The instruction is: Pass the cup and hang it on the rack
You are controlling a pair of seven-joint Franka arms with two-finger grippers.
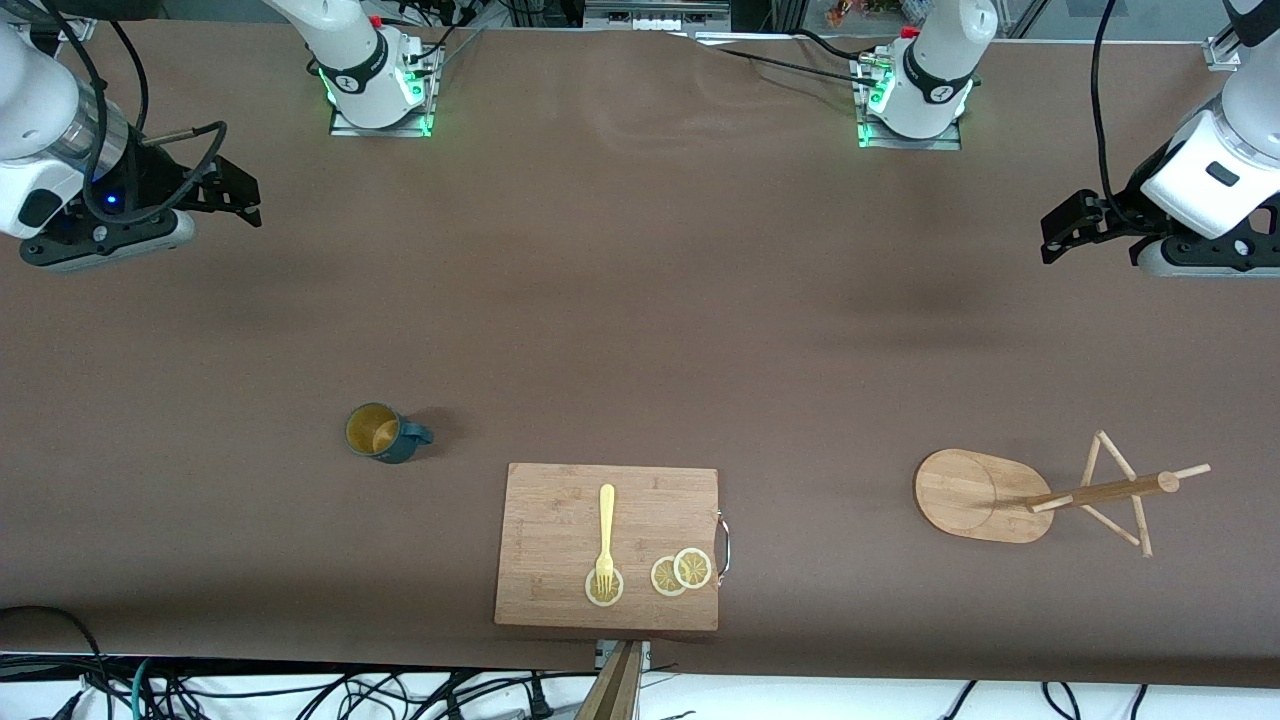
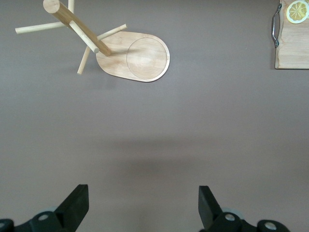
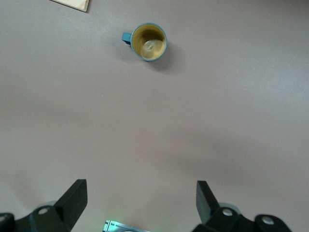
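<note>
The dark teal cup (image 1: 383,432) with a yellow inside stands upright on the table toward the right arm's end, its handle pointing toward the cutting board. It also shows in the right wrist view (image 3: 148,42). The bamboo rack (image 1: 975,495) stands toward the left arm's end, and shows in the left wrist view (image 2: 133,55). My right gripper (image 1: 235,195) is open and empty over bare table, well away from the cup; its jaws show in the right wrist view (image 3: 141,203). My left gripper (image 1: 1065,230) is open and empty over bare table, away from the rack; its jaws show in the left wrist view (image 2: 143,205).
A rectangular wooden cutting board (image 1: 560,520) lies between cup and rack, near the table's front edge. On it are a yellow fork (image 1: 606,530) and lemon slices (image 1: 682,572). The board's handle end shows in the left wrist view (image 2: 293,48).
</note>
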